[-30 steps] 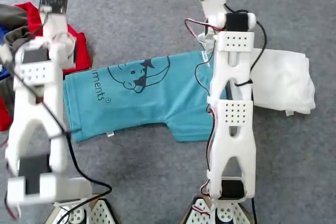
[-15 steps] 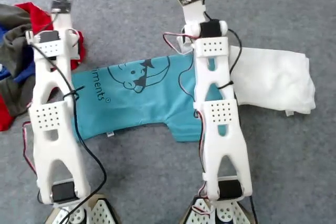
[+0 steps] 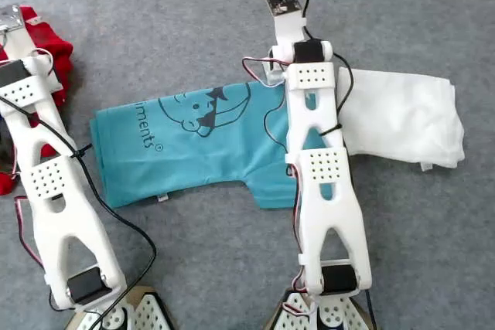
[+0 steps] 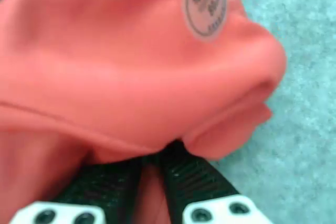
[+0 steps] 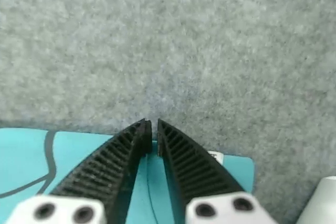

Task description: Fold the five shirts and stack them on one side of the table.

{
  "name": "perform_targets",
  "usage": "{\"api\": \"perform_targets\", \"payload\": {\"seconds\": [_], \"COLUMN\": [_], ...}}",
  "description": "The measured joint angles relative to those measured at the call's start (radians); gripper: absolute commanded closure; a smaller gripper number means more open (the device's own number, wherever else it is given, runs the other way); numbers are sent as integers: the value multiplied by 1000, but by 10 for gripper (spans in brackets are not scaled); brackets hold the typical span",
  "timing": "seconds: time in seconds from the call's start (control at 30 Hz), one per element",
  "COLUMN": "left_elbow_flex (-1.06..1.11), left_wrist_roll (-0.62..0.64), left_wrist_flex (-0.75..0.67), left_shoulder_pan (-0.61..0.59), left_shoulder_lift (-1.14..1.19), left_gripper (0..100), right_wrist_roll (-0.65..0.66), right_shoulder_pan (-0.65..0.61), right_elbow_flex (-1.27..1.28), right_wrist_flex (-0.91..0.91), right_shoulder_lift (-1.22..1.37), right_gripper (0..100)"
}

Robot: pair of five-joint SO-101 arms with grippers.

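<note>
**Left arm (image 3: 50, 183) swings off the teal shirt (image 3: 193, 156) and out to the red shirt (image 4: 115, 77)**

Since a second ago the left arm has swept from the teal shirt's 9 o'clock end to the 10 o'clock corner of the table (image 3: 178, 28). The right arm (image 3: 321, 168) slid a little toward 9 o'clock early in that second and has held its place over the last half second. Neither the teal shirt nor the folded white shirt (image 3: 402, 117) at 3 o'clock has shifted.

The left gripper (image 4: 159, 151) now sits against a fold of the red shirt. Its jaws are narrow and the tips are together, and whether any cloth is caught between them cannot be told. The right gripper (image 5: 151, 128) rests at the teal shirt's 12 o'clock edge, close to the collar, with only a sliver between its tips. It does not visibly hold the cloth.

The teal shirt lies at the centre of the table, print up, narrowed but still long, so its fold looks unfinished. One shirt, the white one, appears done, which puts the task early on. The step in hand seems to be either tidying the red shirt aside or fetching it too soon.

Next, the teal shirt probably needs both claws on its 9 o'clock end. They would carry that end over toward 3 o'clock, then set the bundle on the white shirt. For that, each claw must open first and take a firm bite of both layers.
</note>
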Motion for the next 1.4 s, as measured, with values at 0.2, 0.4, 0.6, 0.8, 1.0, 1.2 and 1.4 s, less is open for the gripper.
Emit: {"api": "perform_targets", "payload": {"seconds": [0.2, 0.4, 0.6, 0.8, 1.0, 1.2, 1.4], "left_elbow_flex": [0, 0, 204, 710, 1318, 1818, 1959], "left_wrist_roll": [0, 2, 78, 123, 138, 153, 153], "left_wrist_flex": [210, 359, 370, 330, -34, -437, -562], "left_shoulder_pan": [103, 149, 210, 371, 344, 295, 239], "left_shoulder_lift": [-190, -431, -588, -769, -934, -1100, -1142], "left_gripper": [971, 971, 972, 971, 971, 971, 971], "right_wrist_roll": [0, -37, -55, -55, -55, -55, -55], "right_shoulder_pan": [8, 66, 74, 74, 74, 84, 100], "right_elbow_flex": [0, 0, 0, 0, 0, 0, 0], "right_wrist_flex": [0, 0, 0, -8, -8, -8, -8], "right_shoulder_lift": [0, -9, -8, -8, -8, -8, -8], "right_gripper": [962, 961, 961, 961, 961, 961, 961]}}
